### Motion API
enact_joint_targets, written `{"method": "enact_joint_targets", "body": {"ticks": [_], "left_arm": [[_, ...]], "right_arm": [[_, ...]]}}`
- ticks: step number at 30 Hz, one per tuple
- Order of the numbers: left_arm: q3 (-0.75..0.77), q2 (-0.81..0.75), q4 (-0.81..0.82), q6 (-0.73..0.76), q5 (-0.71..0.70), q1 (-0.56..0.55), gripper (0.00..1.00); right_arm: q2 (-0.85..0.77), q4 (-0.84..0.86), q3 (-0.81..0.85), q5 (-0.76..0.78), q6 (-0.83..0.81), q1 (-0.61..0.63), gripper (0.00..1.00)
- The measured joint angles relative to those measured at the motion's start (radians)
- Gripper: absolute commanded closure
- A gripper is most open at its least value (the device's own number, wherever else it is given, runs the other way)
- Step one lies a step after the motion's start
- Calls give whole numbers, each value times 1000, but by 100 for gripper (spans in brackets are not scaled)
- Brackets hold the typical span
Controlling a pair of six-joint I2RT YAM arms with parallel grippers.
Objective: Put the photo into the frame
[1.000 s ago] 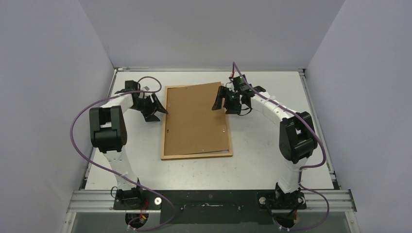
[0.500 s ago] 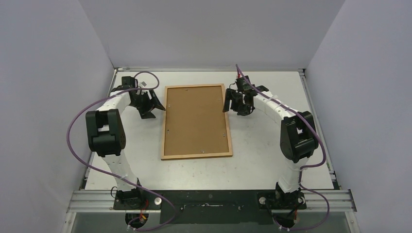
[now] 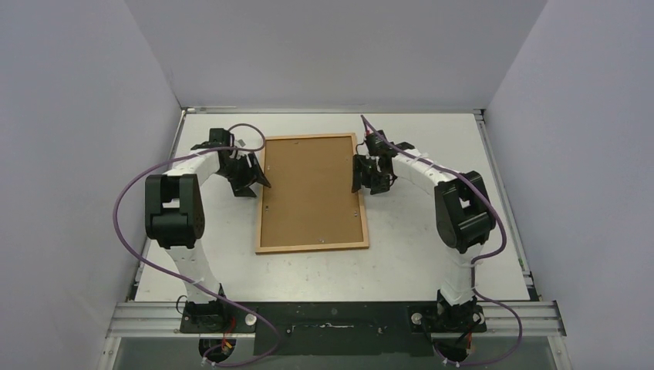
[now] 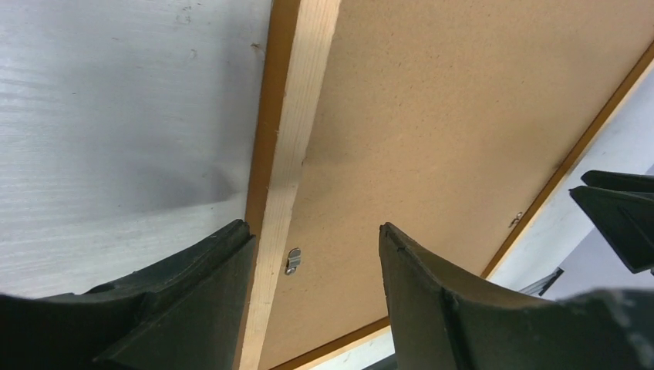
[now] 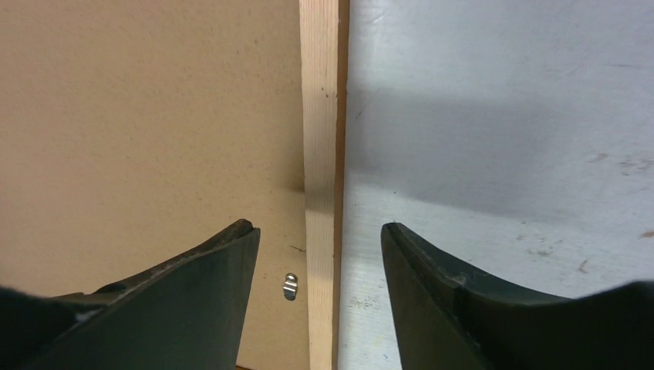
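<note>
The orange-brown wooden frame (image 3: 311, 247) lies face down mid-table, with the brown fibreboard backing panel (image 3: 312, 189) flat inside it. The photo is hidden. My left gripper (image 3: 258, 179) is open and empty, its jaws astride the frame's left rail (image 4: 297, 131) near a small metal clip (image 4: 292, 260). My right gripper (image 3: 357, 176) is open and empty, astride the right rail (image 5: 320, 116) near another clip (image 5: 290, 285). The backing panel fills much of the left wrist view (image 4: 447, 116) and the right wrist view (image 5: 146, 116).
The white table (image 3: 432, 254) is walled by grey panels on three sides. Purple cables loop from both arms. The right gripper's fingers (image 4: 617, 216) show at the right edge of the left wrist view. A metal rail (image 3: 332, 316) runs along the near edge.
The backing panel's far right corner was raised in the right gripper; it now lies flat in the frame and is let go. Both grippers have moved onto the frame's side rails.
</note>
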Motion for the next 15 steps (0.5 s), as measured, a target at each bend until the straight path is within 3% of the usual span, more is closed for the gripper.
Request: {"method": "enact_joint_targets", "body": {"ticks": [8,15], "left_arm": [[-6,0,2,4,-64,-43,55],[-45,0,14,5,-104,-54,63]], "right_arm": [[66,-41,0,2,-7,53,61],[67,-58,5,63,-5,79,62]]}}
